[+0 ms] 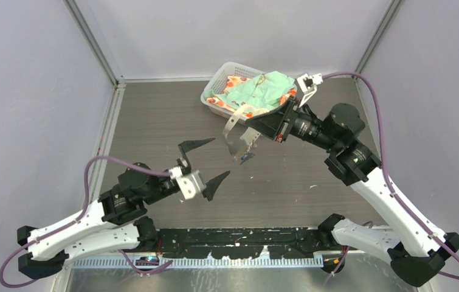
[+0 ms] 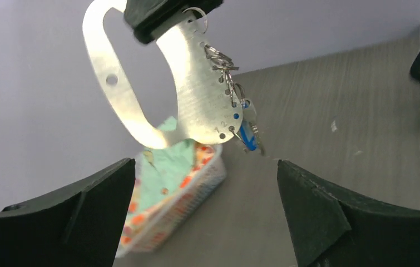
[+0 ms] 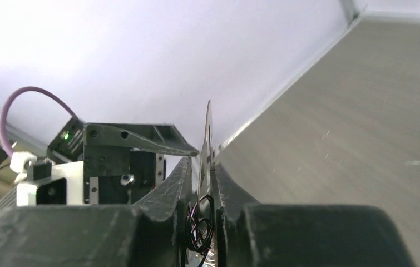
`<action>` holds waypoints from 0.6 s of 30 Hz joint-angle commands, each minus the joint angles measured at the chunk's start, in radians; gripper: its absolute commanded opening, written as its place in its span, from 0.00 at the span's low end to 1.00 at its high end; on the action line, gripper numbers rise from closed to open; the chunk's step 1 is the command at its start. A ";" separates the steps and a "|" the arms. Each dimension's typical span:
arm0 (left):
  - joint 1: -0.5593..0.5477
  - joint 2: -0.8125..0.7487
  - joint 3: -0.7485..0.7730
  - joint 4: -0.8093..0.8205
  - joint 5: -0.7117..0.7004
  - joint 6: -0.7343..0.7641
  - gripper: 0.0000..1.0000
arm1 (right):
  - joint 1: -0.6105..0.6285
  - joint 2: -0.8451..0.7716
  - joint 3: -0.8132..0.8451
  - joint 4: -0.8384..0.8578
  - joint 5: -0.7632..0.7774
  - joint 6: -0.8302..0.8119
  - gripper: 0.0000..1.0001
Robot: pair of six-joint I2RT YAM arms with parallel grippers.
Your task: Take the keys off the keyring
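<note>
The keyring (image 1: 237, 131) is a flat whitish-silver oval loop, held in the air above the table. Small split rings and tiny silvery keys (image 1: 244, 157), one with a blue head, hang from its lower side. My right gripper (image 1: 258, 125) is shut on the loop's upper part. In the right wrist view the loop (image 3: 207, 128) stands edge-on between the shut fingers (image 3: 201, 162). My left gripper (image 1: 221, 156) is open and empty, its fingertips just short of the hanging keys. In the left wrist view the keyring (image 2: 196, 94) and blue key (image 2: 246, 136) hang above the open left gripper (image 2: 206, 167).
A white mesh basket (image 1: 214, 85) holding a green and orange patterned cloth (image 1: 263, 88) stands at the back of the table, just behind the right gripper. It also shows in the left wrist view (image 2: 196, 186). Grey walls enclose the table.
</note>
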 commanded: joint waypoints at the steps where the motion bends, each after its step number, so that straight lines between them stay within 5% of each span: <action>1: 0.034 0.019 0.042 0.116 -0.132 -0.655 1.00 | -0.006 -0.081 -0.098 0.394 0.218 0.028 0.01; 7: 0.155 -0.002 0.092 0.154 0.042 -0.950 1.00 | -0.004 -0.067 -0.189 0.708 0.231 0.127 0.01; 18: 0.236 0.132 0.421 -0.112 0.229 -1.117 0.87 | -0.004 -0.033 -0.253 0.935 0.167 0.198 0.01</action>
